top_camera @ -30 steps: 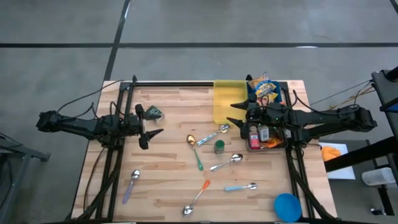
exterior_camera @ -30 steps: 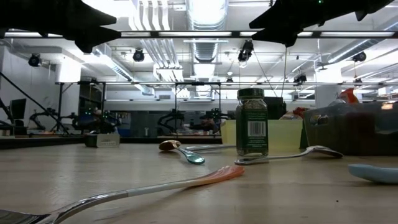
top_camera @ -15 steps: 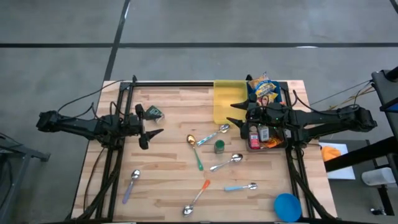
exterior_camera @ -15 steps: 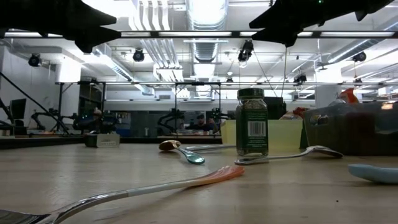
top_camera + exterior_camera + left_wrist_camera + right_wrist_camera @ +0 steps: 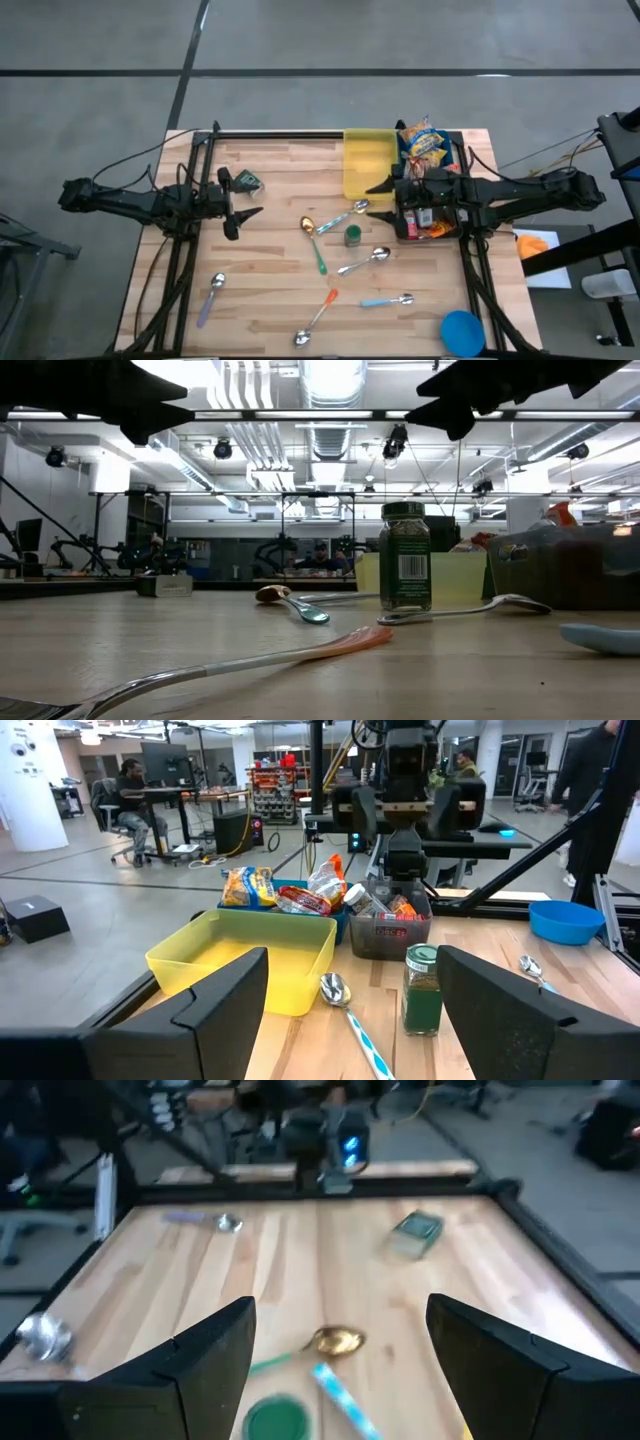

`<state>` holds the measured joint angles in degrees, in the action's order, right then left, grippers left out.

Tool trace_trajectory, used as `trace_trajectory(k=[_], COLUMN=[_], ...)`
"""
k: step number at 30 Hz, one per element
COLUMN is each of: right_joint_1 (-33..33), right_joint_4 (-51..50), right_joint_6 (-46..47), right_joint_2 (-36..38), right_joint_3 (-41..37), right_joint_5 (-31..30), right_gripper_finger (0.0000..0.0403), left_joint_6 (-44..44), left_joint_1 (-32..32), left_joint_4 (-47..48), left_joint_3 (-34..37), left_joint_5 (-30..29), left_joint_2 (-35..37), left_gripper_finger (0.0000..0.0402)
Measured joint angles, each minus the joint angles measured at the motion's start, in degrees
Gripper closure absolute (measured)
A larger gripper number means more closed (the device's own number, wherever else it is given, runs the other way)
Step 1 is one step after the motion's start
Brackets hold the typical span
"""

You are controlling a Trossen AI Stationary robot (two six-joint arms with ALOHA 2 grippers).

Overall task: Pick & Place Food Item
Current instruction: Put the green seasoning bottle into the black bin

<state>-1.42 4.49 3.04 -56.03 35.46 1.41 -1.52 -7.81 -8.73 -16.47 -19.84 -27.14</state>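
A spice jar with a green lid stands upright on the wooden table, right of centre. Beyond it are a yellow bin and a dark bin filled with snack packets; a chip bag lies at the far right. A small green packet lies flat at the left. My right gripper hovers open above the table between the yellow bin and the jar, which shows just below its fingers. My left gripper hangs open and level at the left, holding nothing.
Several spoons lie scattered over the table's middle and near part, one gold-bowled, one with an orange handle. A blue bowl sits at the near right corner. A black frame runs along the table's edges.
My right gripper has swung a little toward the table's near edge and tipped downward, staying open. The left arm and the things on the table have kept still.
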Motion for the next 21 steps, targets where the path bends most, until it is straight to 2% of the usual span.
trace_trajectory(k=[14, 21], right_joint_1=[1.96, 1.93], right_joint_4=[-0.78, 0.86], right_joint_6=[-0.01, -0.21], right_joint_2=[-12.93, -19.26], right_joint_3=[0.0, -0.01], right_joint_5=[0.4, 3.0], right_gripper_finger=[0.011, 0.011], left_joint_6=[0.02, 0.04], left_joint_1=[0.0, 0.0], left_joint_4=[0.0, 0.07], left_joint_3=[0.0, 0.0], left_joint_5=[-0.01, 0.01], left_joint_2=[0.0, 0.0], left_gripper_finger=[0.0112, 0.0112])
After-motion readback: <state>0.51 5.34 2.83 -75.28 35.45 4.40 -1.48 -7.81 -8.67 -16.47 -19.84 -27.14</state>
